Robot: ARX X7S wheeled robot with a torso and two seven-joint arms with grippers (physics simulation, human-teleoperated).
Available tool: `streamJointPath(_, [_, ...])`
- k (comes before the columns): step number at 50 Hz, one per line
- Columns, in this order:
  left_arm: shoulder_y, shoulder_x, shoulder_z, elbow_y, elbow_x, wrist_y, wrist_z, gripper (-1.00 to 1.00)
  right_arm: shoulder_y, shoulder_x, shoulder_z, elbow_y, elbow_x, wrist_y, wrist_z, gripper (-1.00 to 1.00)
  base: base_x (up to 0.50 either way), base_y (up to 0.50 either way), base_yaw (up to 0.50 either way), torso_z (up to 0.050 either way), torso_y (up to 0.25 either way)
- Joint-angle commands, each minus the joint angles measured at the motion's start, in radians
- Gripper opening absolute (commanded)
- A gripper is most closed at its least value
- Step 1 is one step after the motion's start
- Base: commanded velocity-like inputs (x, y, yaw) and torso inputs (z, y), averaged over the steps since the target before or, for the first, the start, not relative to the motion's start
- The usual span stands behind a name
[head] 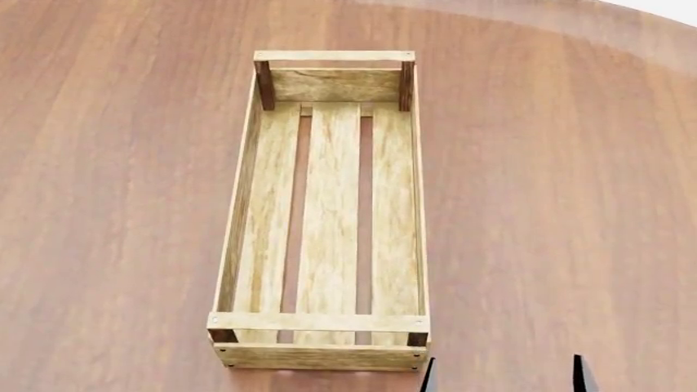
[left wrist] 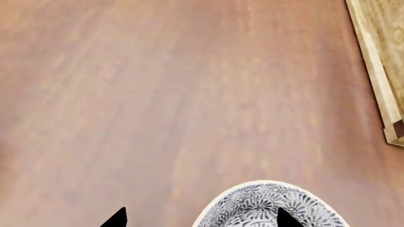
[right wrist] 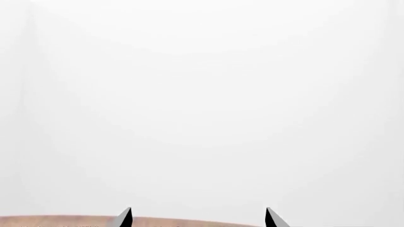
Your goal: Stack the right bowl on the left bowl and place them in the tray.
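Note:
One white bowl with a grey leaf pattern inside [left wrist: 265,208] sits on the table at the edge of the left wrist view; I cannot tell whether it is the left or the right bowl. My left gripper [left wrist: 203,219] is open, one fingertip over the bowl's inside, the other outside its rim. The second bowl is out of view. The tray [head: 322,356], a long light-wood crate, lies empty mid-table in the head view; its corner [left wrist: 382,90] shows in the left wrist view. My right gripper [head: 505,377] is open near the tray's near right corner, with nothing between its fingertips [right wrist: 126,218].
The reddish-brown wooden table [head: 544,204] spreads around the tray on all sides. Its far edge [right wrist: 63,220] shows low in the right wrist view against a plain white background.

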Motion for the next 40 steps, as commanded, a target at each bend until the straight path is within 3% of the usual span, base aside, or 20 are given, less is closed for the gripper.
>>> streamJointPath(1, [0.024,0.011,-0.022,0.046,-0.008,-0.045,0.007,1.00,-0.001,-0.015,0.016,0.002,-0.019,0.003,-0.013,1.00,0.00,0.00,0.00,0.000,0.000])
streamJointPath(40, [0.016,0.026,-0.062,0.007,-0.152,-0.142,-0.042,1.00,0.006,-0.002,0.012,0.009,-0.022,0.011,0.002,1.00,0.00,0.00,0.00,0.000,0.000])
